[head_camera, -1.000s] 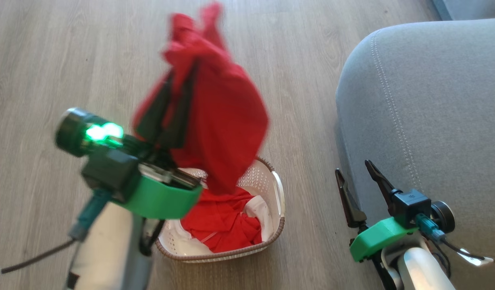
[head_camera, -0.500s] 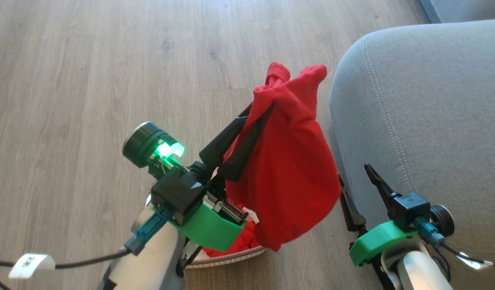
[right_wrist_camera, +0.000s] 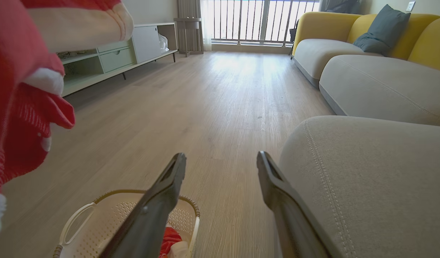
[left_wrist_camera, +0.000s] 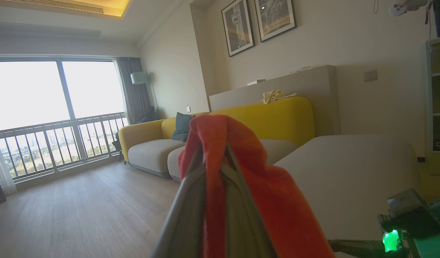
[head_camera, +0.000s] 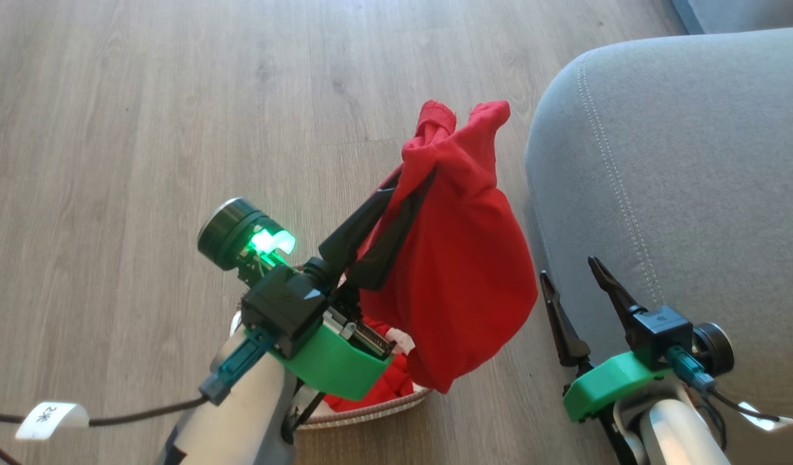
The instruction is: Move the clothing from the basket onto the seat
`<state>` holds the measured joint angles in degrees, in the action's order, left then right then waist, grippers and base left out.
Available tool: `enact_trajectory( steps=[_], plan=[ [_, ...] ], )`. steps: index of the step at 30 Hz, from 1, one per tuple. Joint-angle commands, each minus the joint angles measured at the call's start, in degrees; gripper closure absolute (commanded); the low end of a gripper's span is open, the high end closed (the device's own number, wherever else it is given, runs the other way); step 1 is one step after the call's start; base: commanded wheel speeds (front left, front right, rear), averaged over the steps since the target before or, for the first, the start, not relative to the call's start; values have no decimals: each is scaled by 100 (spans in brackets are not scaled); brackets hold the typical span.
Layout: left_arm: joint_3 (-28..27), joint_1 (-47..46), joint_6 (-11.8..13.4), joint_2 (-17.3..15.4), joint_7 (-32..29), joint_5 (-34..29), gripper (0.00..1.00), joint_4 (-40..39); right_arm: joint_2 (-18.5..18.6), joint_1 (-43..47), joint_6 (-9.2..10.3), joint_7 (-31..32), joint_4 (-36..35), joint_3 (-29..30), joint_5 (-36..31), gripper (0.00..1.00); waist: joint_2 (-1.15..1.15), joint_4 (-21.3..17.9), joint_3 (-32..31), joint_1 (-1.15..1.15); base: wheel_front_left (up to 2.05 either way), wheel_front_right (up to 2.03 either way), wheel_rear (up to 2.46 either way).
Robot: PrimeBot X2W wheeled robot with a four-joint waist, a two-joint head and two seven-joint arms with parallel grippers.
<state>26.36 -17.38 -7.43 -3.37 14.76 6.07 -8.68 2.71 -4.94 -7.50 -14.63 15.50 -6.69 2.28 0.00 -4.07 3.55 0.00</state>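
My left gripper (head_camera: 411, 177) is shut on a red and white piece of clothing (head_camera: 461, 278), which hangs in a bundle above the floor, between the basket and the seat (head_camera: 693, 161). In the left wrist view the red fabric (left_wrist_camera: 263, 200) drapes over the shut fingers (left_wrist_camera: 191, 186). The cream basket (head_camera: 377, 408) sits on the floor, mostly hidden under my left arm, with more red clothing (head_camera: 385, 389) inside. My right gripper (head_camera: 567, 268) stands open and empty beside the seat's front corner. The right wrist view shows the basket (right_wrist_camera: 127, 211), red cloth (right_wrist_camera: 168, 238) in it and the seat (right_wrist_camera: 367, 179).
Wooden floor (head_camera: 144, 129) lies all around. A yellow and grey sofa (right_wrist_camera: 349, 50) stands beyond the seat, and a low cabinet (right_wrist_camera: 134, 46) sits at the far left. A labelled cable (head_camera: 51, 415) trails from my left arm. A hand holds a controller (left_wrist_camera: 399, 8).
My left gripper has carried the red garment from above the basket rightwards, close to the seat's edge, and has barely moved in the last half second. The right gripper has stayed put.
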Motion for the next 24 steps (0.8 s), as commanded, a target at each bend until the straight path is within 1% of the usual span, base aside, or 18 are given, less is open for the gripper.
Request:
enact_trajectory(
  steps=[1,4,6,7,8,12,15,21,24],
  plan=[
    [-202,-159,-5,-43,24,14,100,-180,17,-62,1,-37,-220,-109,-36,0,0,-19,8,0,0,0,0],
    [-245,-158,-5,-43,24,8,100,-165,17,-33,1,-37,-392,-96,-23,0,0,-65,14,0,0,0,0],
    [-291,-153,-5,-36,24,31,100,-160,17,-7,1,-37,-524,-194,-225,0,0,-91,21,0,0,0,0],
    [-311,-155,-5,-32,24,46,100,-159,17,0,1,-37,-593,-285,-430,0,0,-101,27,0,0,0,0],
    [-336,-156,-5,-26,24,59,100,-148,46,32,1,-37,-755,-568,-513,0,0,-117,31,0,0,0,0],
    [-401,-145,-5,-24,24,45,100,-110,414,21,1,-37,-1261,-1268,-117,0,0,-148,70,0,0,0,0],
    [-432,-148,-5,-29,24,35,100,-75,697,21,1,-37,-1630,-1663,265,0,0,-150,96,0,0,0,0],
    [-470,-153,-5,-47,24,-8,100,-14,1048,-45,1,-37,-2171,-2275,1002,0,0,-140,133,0,0,0,0],
    [-502,-162,-5,-58,24,-14,100,26,1258,-71,1,-37,-2208,-2527,1284,0,0,-128,141,0,0,0,0]
  ],
)
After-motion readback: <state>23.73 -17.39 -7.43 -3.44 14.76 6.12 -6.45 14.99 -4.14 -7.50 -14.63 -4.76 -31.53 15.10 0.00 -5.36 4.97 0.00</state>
